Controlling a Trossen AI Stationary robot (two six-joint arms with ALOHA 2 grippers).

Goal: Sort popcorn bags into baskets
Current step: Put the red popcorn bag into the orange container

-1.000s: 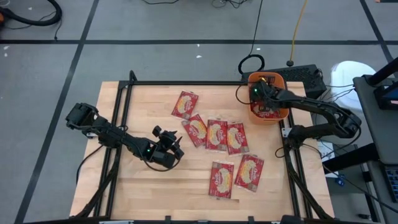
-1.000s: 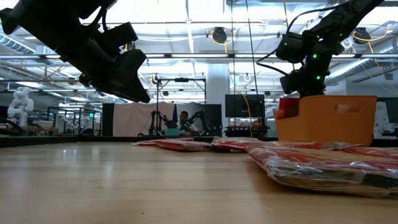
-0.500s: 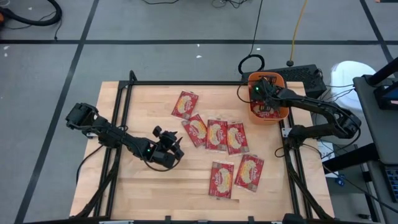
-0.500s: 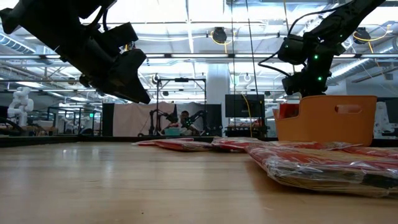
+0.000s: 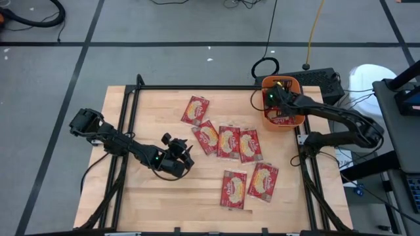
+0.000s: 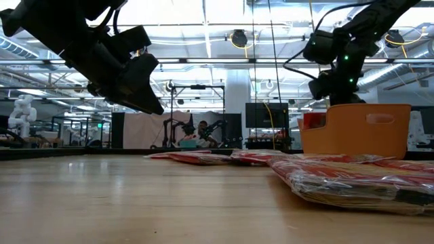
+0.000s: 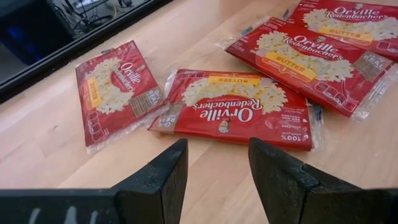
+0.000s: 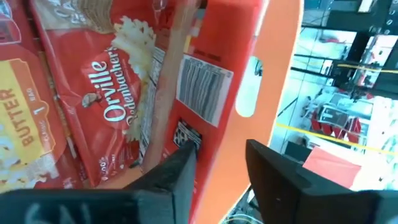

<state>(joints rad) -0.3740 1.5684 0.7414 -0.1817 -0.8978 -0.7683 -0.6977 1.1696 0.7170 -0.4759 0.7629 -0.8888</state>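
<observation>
Right gripper (image 5: 273, 98) over bin (image 5: 294, 122), fingers apart w/ nothing held (probably); left gripper (image 7: 214, 165) spread above table (image 5: 151, 196).

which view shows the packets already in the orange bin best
The right wrist view: the packets in the bin fill it, print readable, against the orange bin wall. The high view partly hides them under the right gripper; the low view shows a red edge only.

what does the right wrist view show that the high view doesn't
Only the right wrist view: packets inside the orange bin up close, one popcorn bag with readable print, and the right gripper open, empty. Only the high view: six packets on the table and the left gripper hovering beside them. Both: the bin with the right gripper over it.
</observation>
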